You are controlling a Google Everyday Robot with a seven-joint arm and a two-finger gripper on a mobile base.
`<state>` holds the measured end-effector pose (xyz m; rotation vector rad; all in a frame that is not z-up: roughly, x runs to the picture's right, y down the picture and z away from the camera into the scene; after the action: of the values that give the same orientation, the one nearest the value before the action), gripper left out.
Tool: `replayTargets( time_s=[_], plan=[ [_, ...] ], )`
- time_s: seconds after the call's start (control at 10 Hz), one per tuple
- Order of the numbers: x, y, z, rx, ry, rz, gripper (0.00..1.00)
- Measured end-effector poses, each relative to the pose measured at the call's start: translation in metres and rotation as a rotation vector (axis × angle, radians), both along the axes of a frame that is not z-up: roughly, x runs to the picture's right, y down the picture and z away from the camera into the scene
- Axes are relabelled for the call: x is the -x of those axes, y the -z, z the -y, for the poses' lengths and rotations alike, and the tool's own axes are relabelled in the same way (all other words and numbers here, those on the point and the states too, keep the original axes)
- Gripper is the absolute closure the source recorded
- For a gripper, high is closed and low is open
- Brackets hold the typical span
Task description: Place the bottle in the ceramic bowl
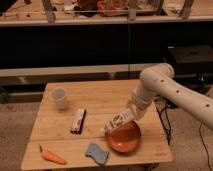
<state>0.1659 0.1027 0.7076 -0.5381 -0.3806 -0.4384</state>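
Far left of the bowl, at the front corner of the table (107,97), lies a carrot (52,157). A white cup (60,98) stands upright well left of the bowl and farther back. A dark wrapped bar (78,121) lies flat to the bowl's left, between the cup and the bowl. A blue sponge (97,153) sits just beside the bowl's left rim at the table's front edge; I cannot tell whether they touch.

The bottle (115,122) hangs tilted above the bowl's left rim, off the table, with its low end pointing down and left. The orange-red bowl (127,142) rests on the table's front right part, with nothing seen inside it.

The gripper (131,113) is above the bowl's back rim, clamped on the bottle's upper end. The white arm (162,85) rises behind and to the right of the bowl, then runs out of view.
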Motion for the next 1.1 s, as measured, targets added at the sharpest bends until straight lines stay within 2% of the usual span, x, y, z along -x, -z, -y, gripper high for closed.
replayTargets(
  time_s=[0.1,0.3,0.8,1.1],
  plan=[
    [-0.010,0.000,0.001,0.003,-0.007,-0.007,1.00],
    [-0.018,0.000,0.001,0.002,0.016,0.003,1.00],
    [0.011,0.003,-0.002,0.020,0.035,0.028,1.00],
    [-0.008,0.005,-0.003,0.030,0.052,0.043,1.00]
  ],
)
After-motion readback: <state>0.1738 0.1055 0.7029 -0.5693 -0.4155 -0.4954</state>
